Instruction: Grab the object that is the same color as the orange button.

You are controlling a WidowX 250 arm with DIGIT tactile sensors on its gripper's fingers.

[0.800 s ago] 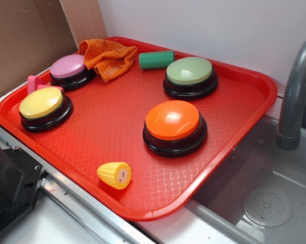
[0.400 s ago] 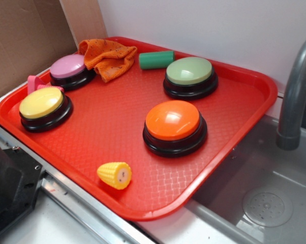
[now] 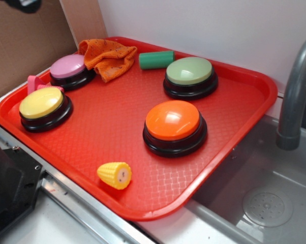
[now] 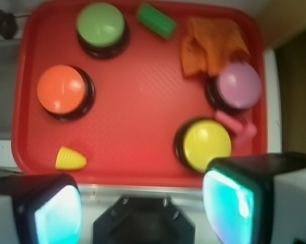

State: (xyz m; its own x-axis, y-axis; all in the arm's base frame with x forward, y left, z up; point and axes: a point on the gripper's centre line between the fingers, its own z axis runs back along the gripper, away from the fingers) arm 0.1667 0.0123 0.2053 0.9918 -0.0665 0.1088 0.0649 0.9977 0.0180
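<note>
The orange cloth [image 3: 108, 57] lies beside the pink button [image 3: 68, 67]; the gripper [image 4: 142, 203] hangs spread, empty.

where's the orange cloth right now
In the exterior view the orange cloth lies crumpled at the red tray's far-left corner, between the pink button and the green cylinder.

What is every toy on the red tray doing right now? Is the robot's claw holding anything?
orange cloth: crumpled, back corner, touching the pink button, not held.
orange button: upright, untouched.
pink button: upright.
yellow button: upright.
green button: upright.
green cylinder: lying on its side.
toy corn: on its side.
gripper: jaws open, empty, above the tray's front edge.
</note>
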